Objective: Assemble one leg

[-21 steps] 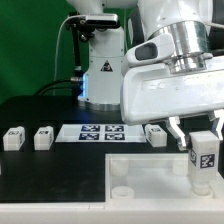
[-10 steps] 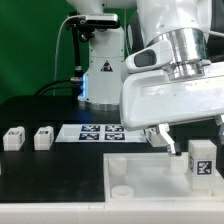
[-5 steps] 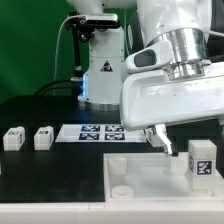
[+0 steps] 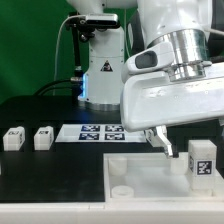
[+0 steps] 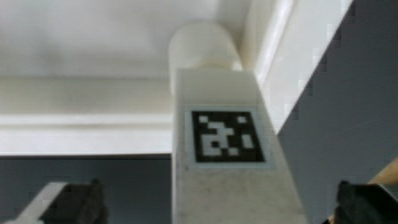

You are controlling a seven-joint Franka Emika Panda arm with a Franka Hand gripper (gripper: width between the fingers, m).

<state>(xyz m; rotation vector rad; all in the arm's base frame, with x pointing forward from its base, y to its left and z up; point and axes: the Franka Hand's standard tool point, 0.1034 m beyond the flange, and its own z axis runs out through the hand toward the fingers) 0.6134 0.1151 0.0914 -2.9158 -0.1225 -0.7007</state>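
Note:
A leg (image 4: 200, 162), a short white post with a black-and-white tag, stands upright at the corner of the large white square rimmed piece (image 4: 140, 185) on the exterior view's right. My gripper (image 4: 198, 148) is open and straddles the leg. One finger (image 4: 161, 141) shows to the exterior view's left of the leg; the other is cut off by the frame edge. In the wrist view the leg (image 5: 222, 130) rises between my two dark fingertips (image 5: 68, 203), with a clear gap on each side of my gripper (image 5: 222, 207).
Two more legs (image 4: 13, 138) (image 4: 43, 137) lie on the black table at the exterior view's left. The marker board (image 4: 95, 132) lies behind the rimmed piece. A third leg (image 4: 152, 131) is partly hidden by my finger. The robot base (image 4: 100, 60) stands at the back.
Since about two seconds ago my fingers have spread apart and let go of the leg, which now stands on its own. Little has moved in the last second.

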